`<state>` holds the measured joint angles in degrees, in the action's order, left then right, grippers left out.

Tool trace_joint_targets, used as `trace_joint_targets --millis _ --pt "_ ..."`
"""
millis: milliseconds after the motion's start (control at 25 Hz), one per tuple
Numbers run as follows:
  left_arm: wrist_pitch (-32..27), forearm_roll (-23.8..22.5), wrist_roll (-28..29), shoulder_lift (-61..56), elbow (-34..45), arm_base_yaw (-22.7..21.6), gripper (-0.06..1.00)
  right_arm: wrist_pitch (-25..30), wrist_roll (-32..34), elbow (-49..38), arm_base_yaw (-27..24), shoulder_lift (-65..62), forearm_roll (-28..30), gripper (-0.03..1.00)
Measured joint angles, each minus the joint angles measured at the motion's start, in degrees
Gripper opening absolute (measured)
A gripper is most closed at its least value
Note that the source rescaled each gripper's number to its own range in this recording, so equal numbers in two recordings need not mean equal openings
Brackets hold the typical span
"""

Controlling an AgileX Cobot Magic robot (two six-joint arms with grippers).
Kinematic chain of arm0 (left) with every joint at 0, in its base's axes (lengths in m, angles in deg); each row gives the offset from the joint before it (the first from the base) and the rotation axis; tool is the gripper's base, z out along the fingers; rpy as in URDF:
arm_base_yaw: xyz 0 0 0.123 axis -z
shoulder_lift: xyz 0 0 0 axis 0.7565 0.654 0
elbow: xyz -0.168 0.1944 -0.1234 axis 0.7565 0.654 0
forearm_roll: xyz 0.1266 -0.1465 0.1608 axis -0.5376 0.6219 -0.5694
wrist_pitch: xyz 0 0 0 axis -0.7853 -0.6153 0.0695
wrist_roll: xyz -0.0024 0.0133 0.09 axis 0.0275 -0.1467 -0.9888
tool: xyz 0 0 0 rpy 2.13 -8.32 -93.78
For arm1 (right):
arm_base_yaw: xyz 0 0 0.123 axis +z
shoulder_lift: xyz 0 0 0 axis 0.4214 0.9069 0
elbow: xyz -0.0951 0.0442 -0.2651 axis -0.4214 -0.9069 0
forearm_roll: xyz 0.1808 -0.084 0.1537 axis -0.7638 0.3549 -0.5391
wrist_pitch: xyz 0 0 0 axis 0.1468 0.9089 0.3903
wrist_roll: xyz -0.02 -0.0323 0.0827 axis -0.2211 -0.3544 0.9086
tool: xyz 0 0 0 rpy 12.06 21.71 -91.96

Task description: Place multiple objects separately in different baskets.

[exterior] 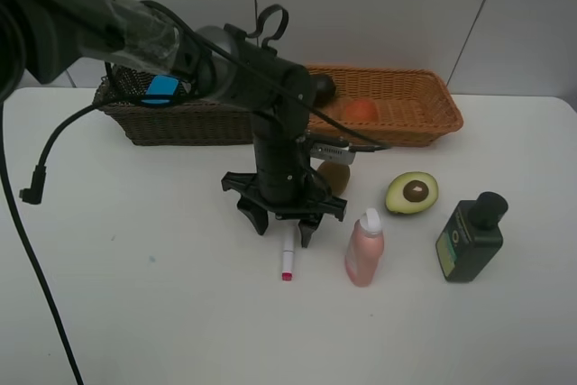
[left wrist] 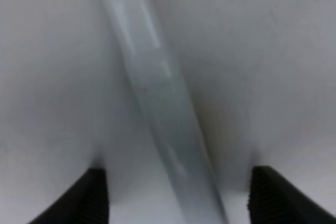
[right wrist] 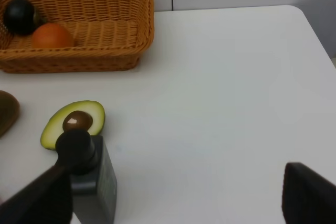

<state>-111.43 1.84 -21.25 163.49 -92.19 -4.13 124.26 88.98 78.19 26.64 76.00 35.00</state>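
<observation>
Currently the step in hand appears to be the pick-up of the white marker. At upper left, the dark brown basket holds the blue eraser. At centre, the left tool straddles the marker on the desk, jaws partly apart and clear of the barrel. The next move calls for closing squarely, then lifting toward a basket. Rightward stand the pink bottle, avocado and green bottle. The tan basket at upper right holds the orange and mangosteen. The right tool stands wide, empty. The desk is white and matte, the wall pale and panelled.
</observation>
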Motion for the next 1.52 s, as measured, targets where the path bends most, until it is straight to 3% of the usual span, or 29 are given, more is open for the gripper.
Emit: trace_joint_targets --millis 160,240,680,1040,1200,1520 --pt "-0.2 0.3 0.0 0.0 0.0 0.0 0.09 0.0 0.0 0.0 0.0 0.0 0.0 1.00" --pt "-0.3 0.3 0.0 0.0 0.0 0.0 0.00 0.0 0.0 0.0 0.0 0.0 0.0 1.00" --pt "-0.8 0.3 -1.2 -0.7 0.0 0.0 0.00 0.0 0.0 0.0 0.0 0.0 0.0 1.00" --pt "-0.8 0.7 -3.1 -14.7 0.0 -1.9 0.00 0.0 0.0 0.0 0.0 0.0 0.0 1.00" --pt "-0.5 0.5 -3.8 -19.1 0.0 -8.8 0.00 0.0 0.0 0.0 0.0 0.0 0.0 1.00" --pt "1.4 -0.2 -11.9 -20.8 0.0 -28.9 0.00 0.0 0.0 0.0 0.0 0.0 0.0 1.00"
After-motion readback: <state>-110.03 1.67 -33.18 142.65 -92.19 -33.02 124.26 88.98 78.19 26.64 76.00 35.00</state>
